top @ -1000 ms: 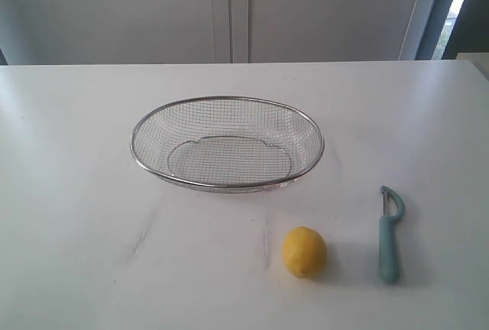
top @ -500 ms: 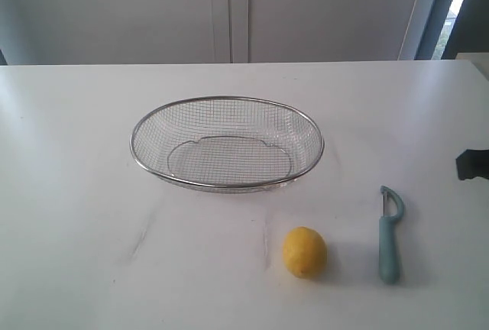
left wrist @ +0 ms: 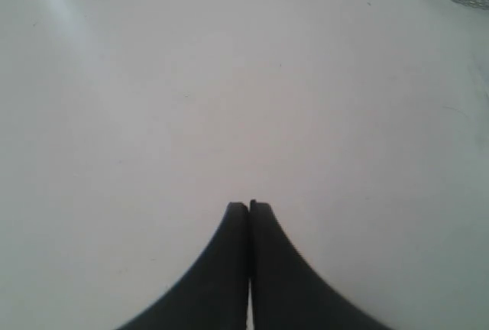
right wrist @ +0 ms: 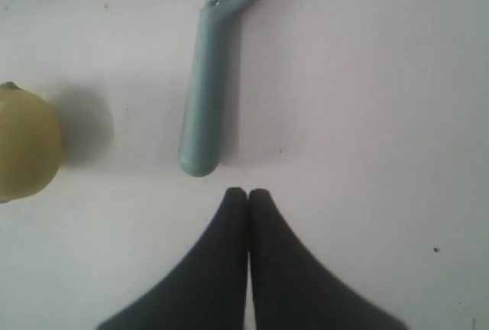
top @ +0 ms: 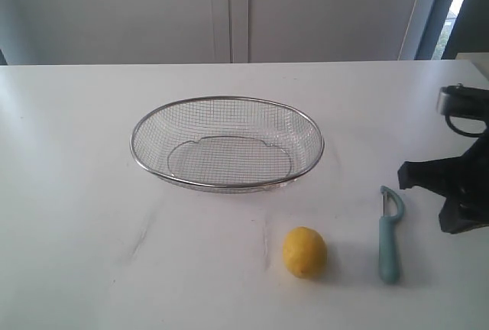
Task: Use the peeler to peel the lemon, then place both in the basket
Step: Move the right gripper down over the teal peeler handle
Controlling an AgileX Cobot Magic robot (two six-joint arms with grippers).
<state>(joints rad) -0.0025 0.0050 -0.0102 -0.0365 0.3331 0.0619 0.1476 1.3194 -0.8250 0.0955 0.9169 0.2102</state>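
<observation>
**Change of state.** The right arm [top: 457,189] has entered the exterior view from its right edge. One second ago that edge was bare, and half a second ago only a dark corner showed. Now the arm's dark body stands near the head of the peeler [top: 390,234], on the side away from the lemon [top: 305,251]. The lemon, the peeler and the basket [top: 227,98] lie where they lay.

**Positions.**
- The lemon rests on the desk [top: 76,231], between the basket and the camera, with its skin whole.
- The peeler lies flat on the desk to the right of the lemon and apart from it. Its blade head points toward the far side and its handle toward the camera.
- The basket holds neither item.

**Grippers.**
- The right gripper [right wrist: 247,192] has its fingers pressed together and holds nothing. In the right wrist view its tips sit just short of the butt end of the peeler's handle, without touching it, and the lemon shows off to one side.
- The left gripper [left wrist: 249,206] is likewise pressed together and empty. It is over bare desk, with only a piece of basket rim at the corner of its view, and it does not appear in the exterior view.

**Meaning for the task.** The arrival reads as the approach to the peeler, the first pickup. No step is complete yet. The fingers must spread before the handle can be taken, because closed tips driven forward would likely push the light handle along the desk rather than seize it.
</observation>
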